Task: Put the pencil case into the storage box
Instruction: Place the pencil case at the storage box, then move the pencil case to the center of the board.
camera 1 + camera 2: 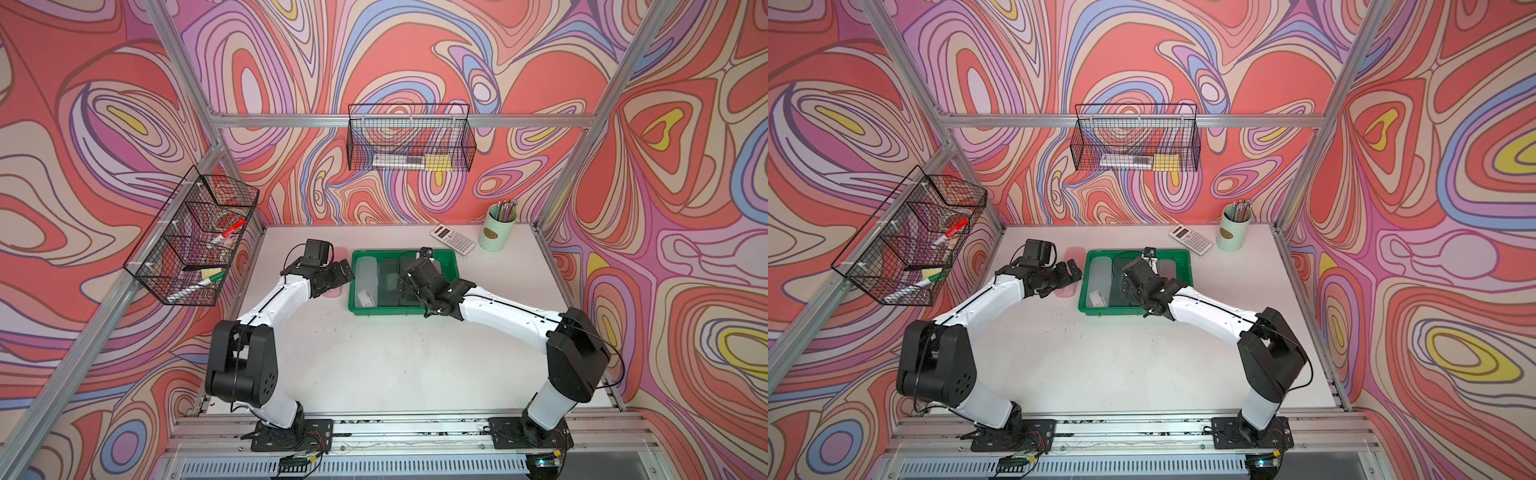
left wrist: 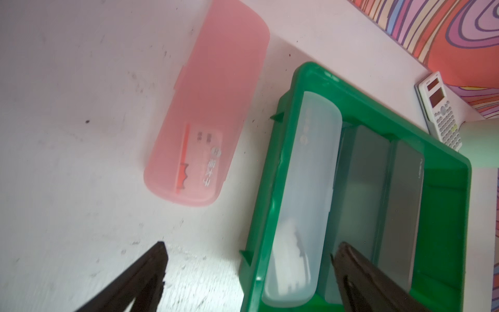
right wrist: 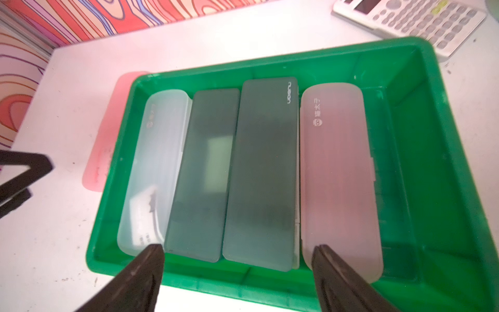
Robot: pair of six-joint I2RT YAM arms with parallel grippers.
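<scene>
1. The pink pencil case (image 2: 208, 108) is being left flat on the desk (image 2: 67, 108), just beside the storage box (image 2: 305, 73) and outside its rim.
2. Four other cases are being kept side by side inside the box: a clear case (image 3: 159, 167), two dark cases (image 3: 208, 167) and a frosted pinkish case (image 3: 337, 173). A bare strip of floor is being left beyond the last one.
3. The left tool (image 2: 251, 247) is being held wide open over the box wall on the pink case's side, with nothing between its jaws. The right tool (image 3: 239, 247) is being held open above the box, likewise empty.
4. The pick-up of the pink case is judged to be the step in hand, probably for the nearer left tool. The jaws are being called on to straddle the case's narrow width, then to lift it over the rim into the free strip.
5. In both top views the pink case is being largely covered by the left arm (image 1: 286, 286), and the box's contents by the right arm (image 1: 498, 307). What the cases hold is being blurred.
</scene>
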